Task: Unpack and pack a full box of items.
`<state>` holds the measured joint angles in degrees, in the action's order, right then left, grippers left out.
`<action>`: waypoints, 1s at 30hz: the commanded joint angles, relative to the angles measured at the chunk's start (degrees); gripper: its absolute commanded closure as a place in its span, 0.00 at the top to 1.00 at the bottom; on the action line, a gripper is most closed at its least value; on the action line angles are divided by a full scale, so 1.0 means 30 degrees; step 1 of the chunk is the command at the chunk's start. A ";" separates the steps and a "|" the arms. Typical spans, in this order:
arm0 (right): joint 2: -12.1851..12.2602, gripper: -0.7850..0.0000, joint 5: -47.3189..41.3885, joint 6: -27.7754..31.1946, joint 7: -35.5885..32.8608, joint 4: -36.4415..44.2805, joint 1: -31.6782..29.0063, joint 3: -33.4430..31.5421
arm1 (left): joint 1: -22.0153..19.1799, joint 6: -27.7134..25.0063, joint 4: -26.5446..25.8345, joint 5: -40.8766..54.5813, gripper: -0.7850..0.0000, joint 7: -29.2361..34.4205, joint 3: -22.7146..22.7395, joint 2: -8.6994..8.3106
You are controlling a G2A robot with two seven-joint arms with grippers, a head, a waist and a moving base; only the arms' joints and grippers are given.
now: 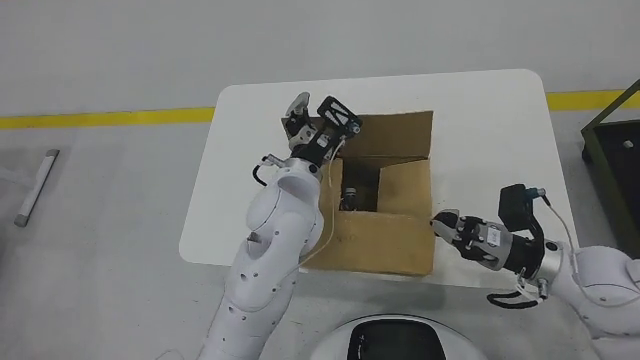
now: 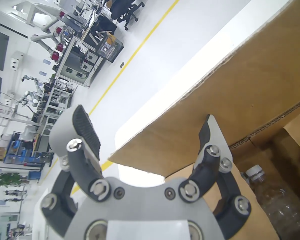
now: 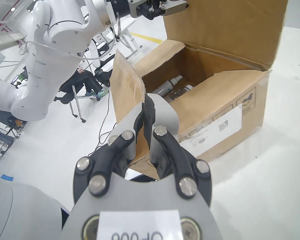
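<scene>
An open cardboard box (image 1: 385, 245) stands mid-table. Inside lie a white bottle (image 3: 168, 83) and a clear bottle (image 2: 265, 193), seen from above as dark items (image 1: 352, 198). My left gripper (image 1: 320, 115) is open at the box's far left corner, its fingers astride the edge of the raised far flap (image 2: 240, 81). From the right wrist view that gripper (image 3: 175, 7) shows beside the same tall flap (image 3: 227, 21). My right gripper (image 3: 146, 106) is shut at the near right corner (image 1: 440, 223), pinching the edge of the upright near flap (image 3: 126, 86).
The white table (image 1: 490, 120) has bare room to the right of the box and behind it. A dark green cart (image 1: 612, 160) stands off the table's right edge. A yellow line (image 1: 100, 118) runs across the floor.
</scene>
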<state>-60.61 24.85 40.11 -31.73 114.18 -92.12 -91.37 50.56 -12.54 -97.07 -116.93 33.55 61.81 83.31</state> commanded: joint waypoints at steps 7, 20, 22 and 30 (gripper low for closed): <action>0.0111 0.00 0.0876 0.0971 0.0991 0.0513 -0.0783 -0.0795 | -0.1301 0.0221 0.1779 -0.1067 1.00 0.0160 -0.0772 0.0277; 0.0261 0.00 0.1494 0.1148 0.1276 0.0751 -0.1235 -0.0934 | -0.2399 -0.0023 0.3821 -0.2469 1.00 0.0082 -0.1410 0.0595; 0.0280 0.00 0.1480 0.1099 0.1288 0.0728 -0.1212 -0.0885 | -0.2429 -0.0049 0.3878 -0.2580 1.00 0.0095 -0.1415 0.0628; 0.0329 0.00 0.1216 0.1384 0.2252 0.1068 -0.1156 -0.1126 | -0.1466 -0.0032 0.1084 -0.1752 1.00 0.0259 -0.0519 0.0630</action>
<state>-59.64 28.57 43.82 -25.69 117.16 -95.51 -94.37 45.32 -12.16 -91.41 -122.51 34.27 59.52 85.32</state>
